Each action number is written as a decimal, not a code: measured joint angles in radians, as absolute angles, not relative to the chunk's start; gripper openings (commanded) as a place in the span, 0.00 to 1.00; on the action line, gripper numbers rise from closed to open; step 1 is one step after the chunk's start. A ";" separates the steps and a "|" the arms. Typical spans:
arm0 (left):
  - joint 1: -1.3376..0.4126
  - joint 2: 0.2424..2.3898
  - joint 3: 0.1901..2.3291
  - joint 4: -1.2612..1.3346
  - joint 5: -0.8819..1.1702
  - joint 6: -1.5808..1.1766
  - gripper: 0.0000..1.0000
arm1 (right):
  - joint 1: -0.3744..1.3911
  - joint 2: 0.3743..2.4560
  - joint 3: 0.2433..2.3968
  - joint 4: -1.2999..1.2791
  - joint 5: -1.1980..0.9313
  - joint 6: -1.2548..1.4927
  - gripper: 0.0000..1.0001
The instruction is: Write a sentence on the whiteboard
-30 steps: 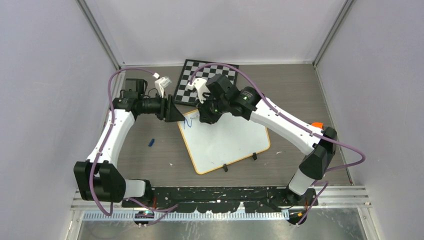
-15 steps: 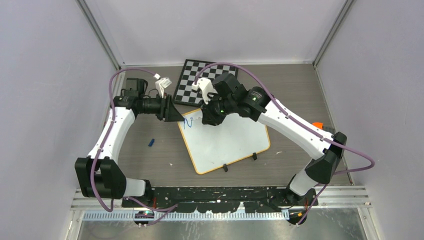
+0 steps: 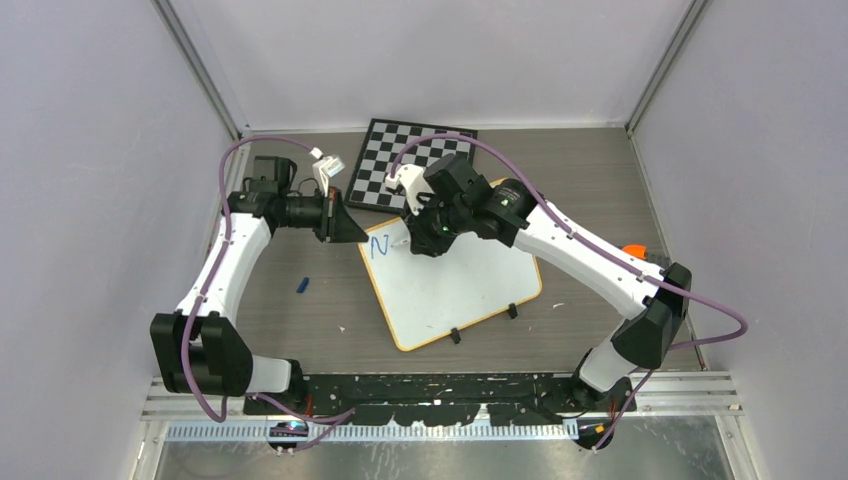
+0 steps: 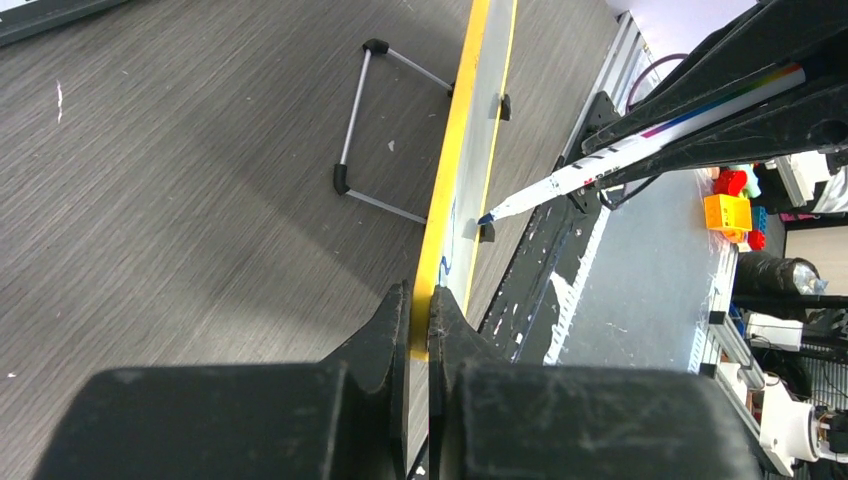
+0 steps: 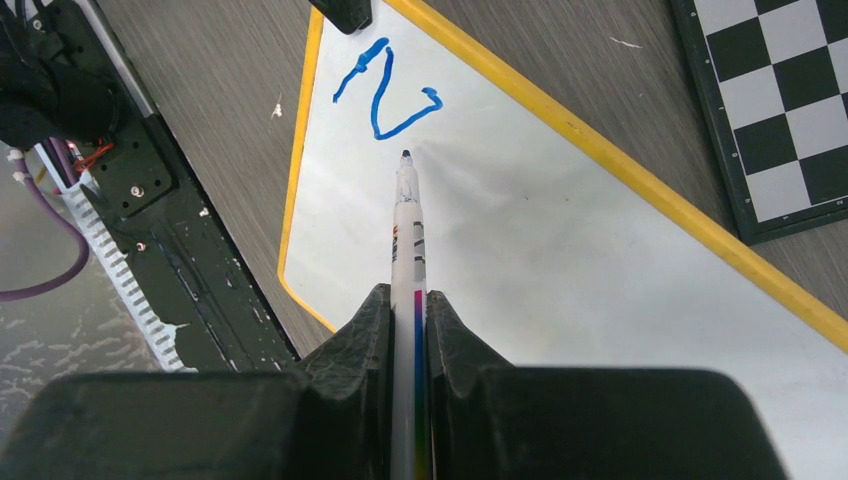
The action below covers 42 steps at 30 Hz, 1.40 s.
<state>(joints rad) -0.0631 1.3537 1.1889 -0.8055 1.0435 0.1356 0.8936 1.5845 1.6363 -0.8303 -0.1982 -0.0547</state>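
Note:
The whiteboard [image 3: 460, 285], white with an orange rim, lies tilted on the table. A blue "N" [image 3: 378, 247] is written near its far left corner. My left gripper [image 3: 350, 228] is at that corner, shut on the whiteboard's rim [image 4: 425, 300]. My right gripper [image 3: 415, 240] hangs over the board's upper left, shut on a white marker [image 5: 407, 220]. The marker's dark tip [image 5: 404, 156] sits just right of the blue "N" [image 5: 385, 90], at or barely above the white surface [image 5: 560, 250]. In the left wrist view the marker [image 4: 620, 150] slants down to the board.
A black-and-white chessboard [image 3: 410, 165] lies just behind the whiteboard, its corner close to the right wrist. A small blue cap [image 3: 302, 285] lies on the table to the left. Two black clips [image 3: 451, 336] sit on the board's near edge. A wire stand [image 4: 365, 130] shows beside it.
My left gripper has closed on the board's corner. The right gripper has shifted slightly right.

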 measured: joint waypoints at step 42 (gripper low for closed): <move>-0.071 1.353 1.189 -0.806 1.048 0.192 0.00 | 0.887 1.602 1.608 -0.805 -0.193 -0.051 0.00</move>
